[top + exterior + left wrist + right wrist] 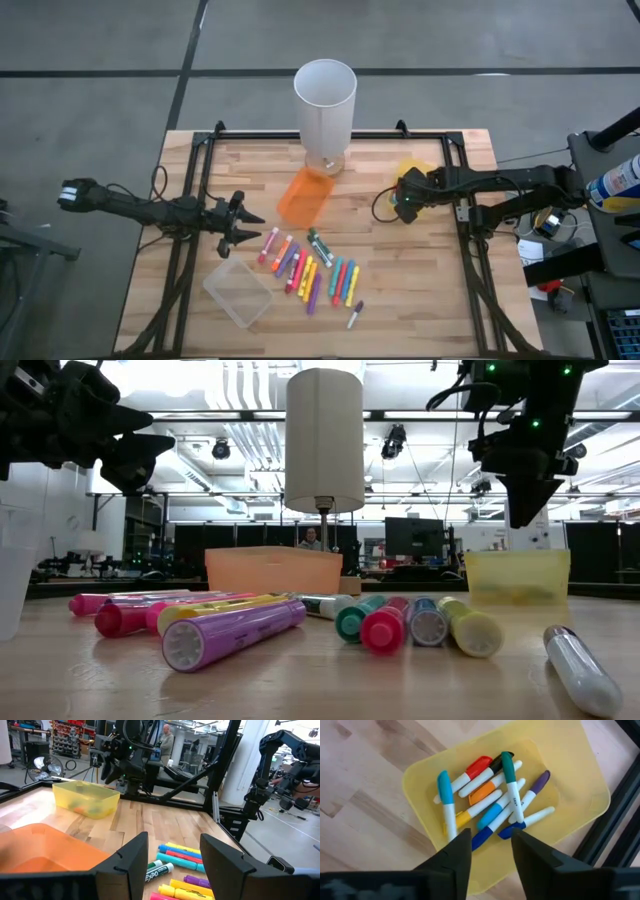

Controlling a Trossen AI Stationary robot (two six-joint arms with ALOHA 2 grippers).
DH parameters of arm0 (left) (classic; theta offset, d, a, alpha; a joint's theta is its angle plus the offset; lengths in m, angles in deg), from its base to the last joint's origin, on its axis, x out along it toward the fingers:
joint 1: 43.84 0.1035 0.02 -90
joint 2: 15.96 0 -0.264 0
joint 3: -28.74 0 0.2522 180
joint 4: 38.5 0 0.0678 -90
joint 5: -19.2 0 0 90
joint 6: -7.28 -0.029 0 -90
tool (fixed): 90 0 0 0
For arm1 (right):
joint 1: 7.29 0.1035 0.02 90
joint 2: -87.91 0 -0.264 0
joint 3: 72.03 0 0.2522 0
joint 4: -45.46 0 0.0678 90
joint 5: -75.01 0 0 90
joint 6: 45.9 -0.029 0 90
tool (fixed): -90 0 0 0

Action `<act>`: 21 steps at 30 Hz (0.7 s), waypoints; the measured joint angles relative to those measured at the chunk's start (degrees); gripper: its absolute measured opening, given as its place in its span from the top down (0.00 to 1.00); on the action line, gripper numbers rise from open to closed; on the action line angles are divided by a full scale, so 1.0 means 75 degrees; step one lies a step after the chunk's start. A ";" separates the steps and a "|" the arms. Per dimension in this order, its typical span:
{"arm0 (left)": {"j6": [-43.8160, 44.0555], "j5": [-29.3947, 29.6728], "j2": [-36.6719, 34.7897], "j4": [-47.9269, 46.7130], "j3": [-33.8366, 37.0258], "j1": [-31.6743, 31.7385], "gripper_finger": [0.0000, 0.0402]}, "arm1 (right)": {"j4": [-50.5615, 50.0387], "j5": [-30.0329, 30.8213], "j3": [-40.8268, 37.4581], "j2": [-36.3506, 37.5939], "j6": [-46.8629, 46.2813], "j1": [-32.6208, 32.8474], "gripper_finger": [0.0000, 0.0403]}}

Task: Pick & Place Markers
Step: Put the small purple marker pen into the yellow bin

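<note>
The right gripper [491, 851] hangs just above the small translucent yellow plastic bin [580, 785] at the right side of the wooden slatted table [420, 290]; its two dark fingers stand a moderate gap apart and nothing is seen between them, so I judge that the step in hand is the release of a marker into this bin. Inside the bin lies a loose heap of thin white-bodied capped markers [492, 800], with caps in blue, red, orange, green and purple, and the one with the green cap lies across the others on top; to finish well, the gripper should rise straight up and not sideways, because a fingertip could catch this top pen or push the light bin on the wood. The rest of the task's things, a group of thicker bright highlighter-type markers [310, 270] in pink, yellow, green, blue and purple, lies near the middle front of the table, beside a clear plastic bin [238, 292] and in front of a translucent orange plastic bin [303, 197]; one white pen with a dark cap [355, 315] lies apart at the front. The left gripper [238, 222] waits just left of this group, jaws part open and empty. A tall white cylinder [325, 100] stands behind the orange bin; the next reach should pass clear of it.
</note>
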 joint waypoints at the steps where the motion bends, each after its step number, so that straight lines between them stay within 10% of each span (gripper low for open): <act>1: -0.0001 0.0001 -0.0001 0.0000 0.0000 -0.0002 0.57 | 0.0003 0.0000 0.0000 0.0000 0.0003 0.0000 0.65; 21: -0.0001 0.0001 0.0001 -0.0001 0.0000 0.0000 0.57 | 0.0700 -0.0095 0.0000 -0.0006 0.0619 0.0131 0.60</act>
